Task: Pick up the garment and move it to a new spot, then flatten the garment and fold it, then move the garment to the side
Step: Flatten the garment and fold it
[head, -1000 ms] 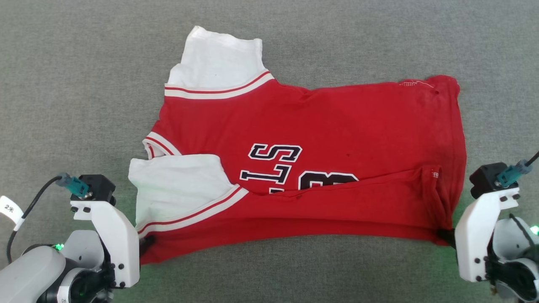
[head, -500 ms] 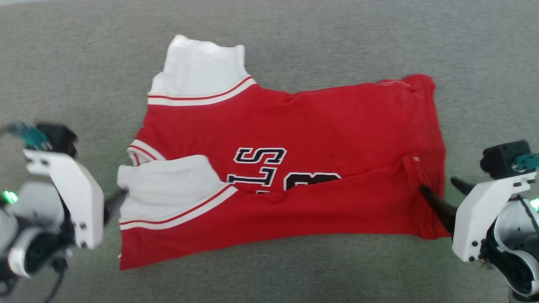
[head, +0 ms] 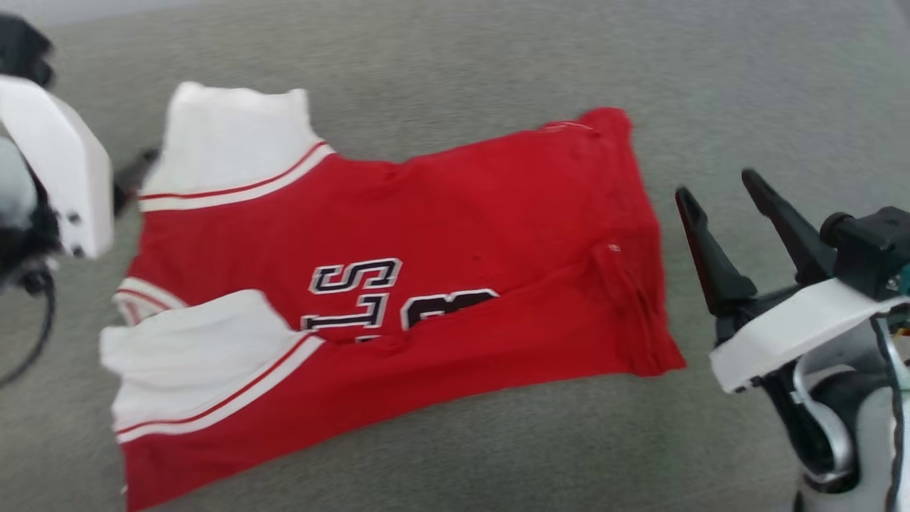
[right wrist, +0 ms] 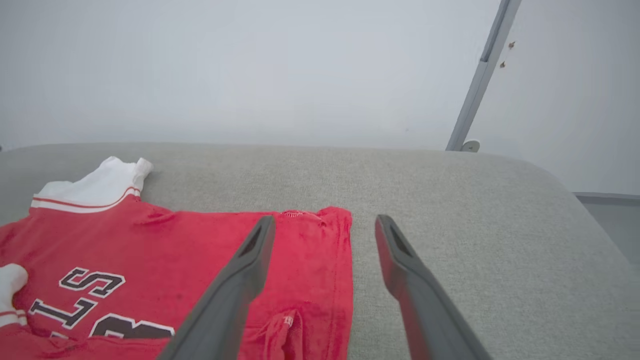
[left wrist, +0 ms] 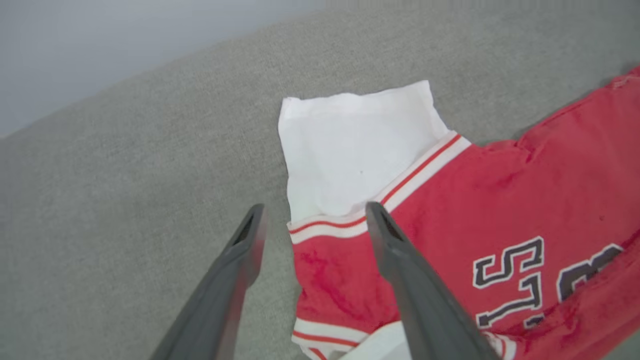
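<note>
The garment (head: 462, 235), a red shirt with white sleeves and striped trim, lies flat on the grey surface with its near edge folded over the lettering. My left gripper (left wrist: 315, 210) is open above the far white sleeve (left wrist: 350, 150), its fingers straddling the striped trim band with nothing held. In the head view one dark finger (head: 135, 178) of it shows beside that sleeve. My right gripper (head: 716, 188) stands open to the right of the hem, clear of the cloth. In the right wrist view the hem's far corner (right wrist: 330, 220) shows between the right gripper's fingertips.
The grey cushioned surface (head: 498, 57) stretches well beyond the shirt on all sides and ends in a rounded edge (right wrist: 575, 200) at the right. A pale wall (right wrist: 250, 65) and a grey metal post (right wrist: 475, 85) stand behind it.
Both grippers have let go of the shirt's near corners, opened and moved toward its far side. The head camera has swung, shifting the whole picture.
</note>
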Robot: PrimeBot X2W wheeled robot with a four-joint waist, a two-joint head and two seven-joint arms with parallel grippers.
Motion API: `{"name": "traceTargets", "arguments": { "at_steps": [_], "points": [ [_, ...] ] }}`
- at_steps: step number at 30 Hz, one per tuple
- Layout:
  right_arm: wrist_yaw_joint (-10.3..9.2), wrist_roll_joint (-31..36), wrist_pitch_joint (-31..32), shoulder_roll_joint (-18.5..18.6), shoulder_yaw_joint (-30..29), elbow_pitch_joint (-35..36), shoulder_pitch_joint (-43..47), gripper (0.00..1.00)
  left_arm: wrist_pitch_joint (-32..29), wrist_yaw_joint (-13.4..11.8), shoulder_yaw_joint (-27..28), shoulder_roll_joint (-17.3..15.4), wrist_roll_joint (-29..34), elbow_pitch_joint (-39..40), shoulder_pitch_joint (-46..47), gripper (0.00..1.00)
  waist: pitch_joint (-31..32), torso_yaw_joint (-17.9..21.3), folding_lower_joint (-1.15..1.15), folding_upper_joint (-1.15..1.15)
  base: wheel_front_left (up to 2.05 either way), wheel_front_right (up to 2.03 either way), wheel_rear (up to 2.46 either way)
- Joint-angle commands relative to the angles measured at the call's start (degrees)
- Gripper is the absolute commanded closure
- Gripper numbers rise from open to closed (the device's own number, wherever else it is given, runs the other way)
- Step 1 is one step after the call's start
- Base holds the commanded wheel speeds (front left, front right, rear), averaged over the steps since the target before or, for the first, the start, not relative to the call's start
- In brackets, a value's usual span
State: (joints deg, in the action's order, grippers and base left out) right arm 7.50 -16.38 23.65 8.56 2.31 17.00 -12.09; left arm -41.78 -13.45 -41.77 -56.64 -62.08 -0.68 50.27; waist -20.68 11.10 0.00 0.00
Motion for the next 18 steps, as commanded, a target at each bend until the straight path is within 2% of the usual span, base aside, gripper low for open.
{"name": "traceTargets", "arguments": {
  "at_steps": [1, 5, 7, 11, 18],
  "points": [
    [-0.02, 0.92, -3.37, -1.15, 0.65, -0.59, -0.86, 0.0, 0.0, 1.36, -0.06, 0.8, 1.07, -3.16, 2.29, 0.0, -0.86, 2.85, 0.0, 0.0, 0.0, 0.0, 0.0],
    [-0.01, 4.23, -11.66, -3.23, 2.04, -3.14, -1.88, 0.0, -0.68, 4.43, -0.45, 3.28, 2.57, -13.83, 7.81, 0.0, -2.4, 6.41, 0.0, 0.0, 0.0, 0.0, 0.0],
    [-0.01, 4.28, -13.55, -4.07, 2.44, -4.24, -2.43, 0.0, -0.65, 5.51, -0.35, 4.25, 2.62, -17.56, 9.31, 0.0, -3.16, 7.63, 0.0, 0.0, 0.0, 0.0, 0.0],
    [-0.01, 3.83, -15.47, -4.83, 3.8, -6.16, -3.14, 0.0, -1.24, 6.96, -0.12, 5.59, 2.76, -25.05, 12.55, 0.0, -4.88, 9.5, 0.0, 0.0, 0.0, 0.0, 0.0],
    [-0.01, 2.35, -14.22, -4.97, 6.88, -9.06, -5.9, 0.0, -2.78, 9.03, -1.76, 7.46, 4.41, -34.82, 16.33, 0.0, -7.74, 11.19, 0.0, 0.0, 0.0, 0.0, 0.0]
  ]
}}
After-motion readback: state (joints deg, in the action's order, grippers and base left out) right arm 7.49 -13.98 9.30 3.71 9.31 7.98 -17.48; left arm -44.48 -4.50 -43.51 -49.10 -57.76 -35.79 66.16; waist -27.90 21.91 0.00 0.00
